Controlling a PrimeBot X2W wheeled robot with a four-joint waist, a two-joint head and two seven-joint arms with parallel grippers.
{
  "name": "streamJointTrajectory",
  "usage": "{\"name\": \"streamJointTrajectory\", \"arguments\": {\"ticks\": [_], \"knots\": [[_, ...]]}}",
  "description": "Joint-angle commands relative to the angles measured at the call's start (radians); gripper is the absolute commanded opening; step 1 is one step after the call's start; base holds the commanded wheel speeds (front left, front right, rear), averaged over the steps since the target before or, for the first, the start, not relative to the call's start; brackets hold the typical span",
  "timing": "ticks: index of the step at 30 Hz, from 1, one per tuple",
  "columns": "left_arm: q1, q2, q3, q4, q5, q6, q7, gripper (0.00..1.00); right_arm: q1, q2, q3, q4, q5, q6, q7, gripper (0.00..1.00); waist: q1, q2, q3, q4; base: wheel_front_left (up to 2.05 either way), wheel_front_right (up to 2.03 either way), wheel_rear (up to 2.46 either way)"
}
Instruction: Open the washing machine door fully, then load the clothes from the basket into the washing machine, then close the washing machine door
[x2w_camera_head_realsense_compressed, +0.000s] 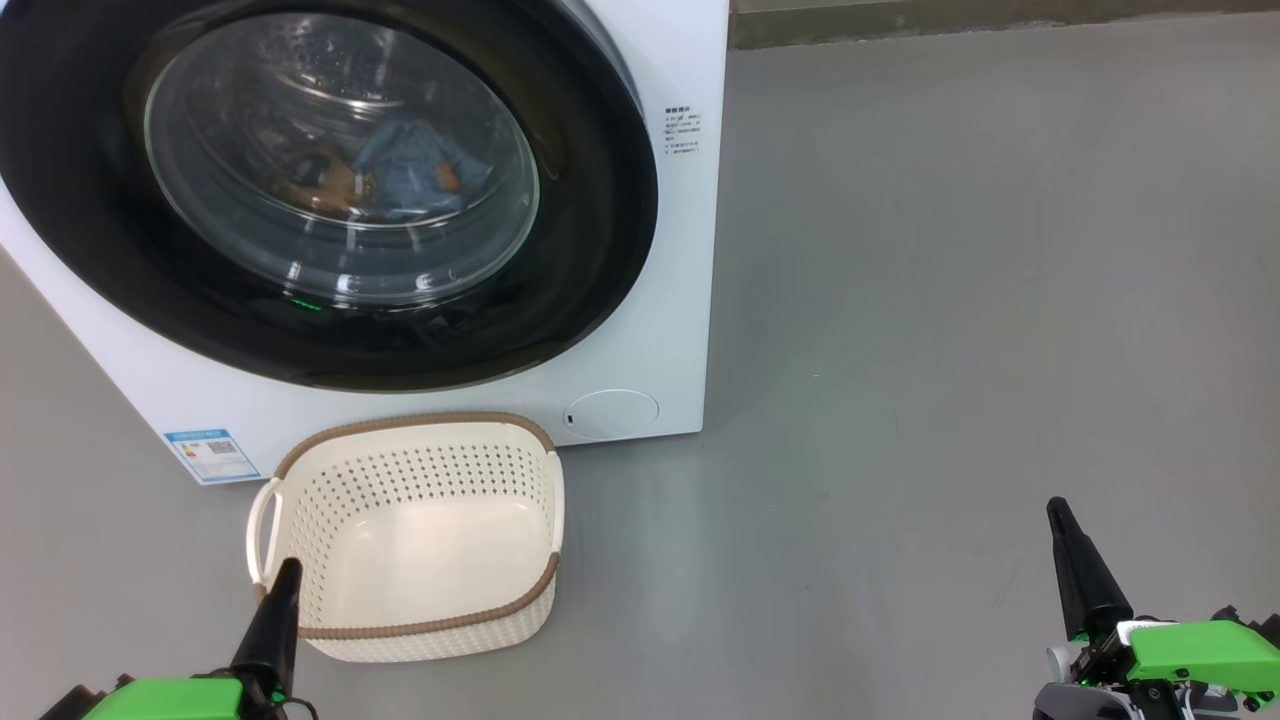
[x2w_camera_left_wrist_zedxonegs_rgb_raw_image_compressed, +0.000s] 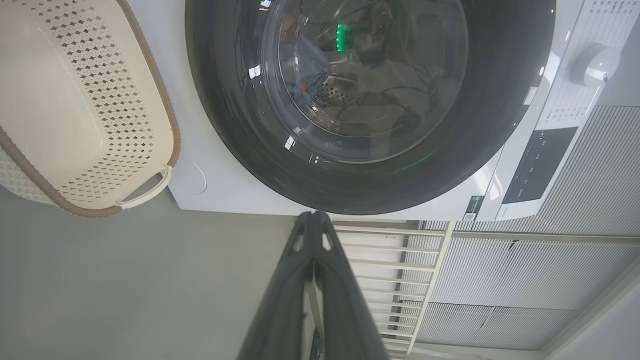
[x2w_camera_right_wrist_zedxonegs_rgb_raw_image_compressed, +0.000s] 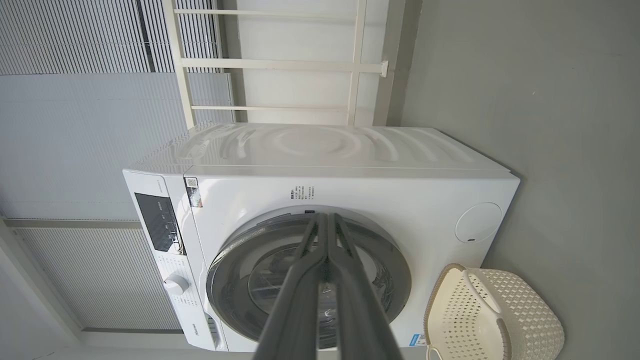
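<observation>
Grippers are sitting nearest to you, two in count. The left gripper (x2w_camera_head_realsense_compressed: 285, 578) is showing at the lower left of the head view and the right gripper (x2w_camera_head_realsense_compressed: 1058, 518) at the lower right. Each is keeping its dark fingers pressed together and is gripping nothing. The bottom edge is cutting off the left one's green body, and the right edge the right one's.

Just beyond the left gripper, one basket (x2w_camera_head_realsense_compressed: 420, 470) is standing on the grey floor (x2w_camera_head_realsense_compressed: 950, 300). You are counting two white handles on it, one at each side.

Directly behind the basket, one washing machine (x2w_camera_head_realsense_compressed: 690, 250) is standing, with its top and left side running out of the head view. The washing machine door (x2w_camera_head_realsense_compressed: 590, 200) is sitting shut against the front. Through its domed glass you are seeing the clothes (x2w_camera_head_realsense_compressed: 410, 165) lying inside the drum. Reflections are blurring them, so you cannot tell how many garments are lying there.
</observation>
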Motion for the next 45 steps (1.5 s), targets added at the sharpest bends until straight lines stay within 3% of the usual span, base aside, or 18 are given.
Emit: {"name": "streamJointTrajectory", "arguments": {"ticks": [1,45], "knots": [[-0.041,0.021,0.029,-0.020,-0.008,-0.010,0.006,0.00,-0.025,-0.001,0.022,-0.025,0.001,0.002,0.007,0.00,-0.0001,0.0000,0.000,0.000,0.00,0.00,0.00],[-0.041,0.021,0.028,-0.020,-0.008,-0.010,0.006,0.00,-0.026,-0.001,0.021,-0.025,0.000,0.002,0.008,0.00,-0.0001,0.0000,0.000,0.000,0.00,0.00,0.00]]}}
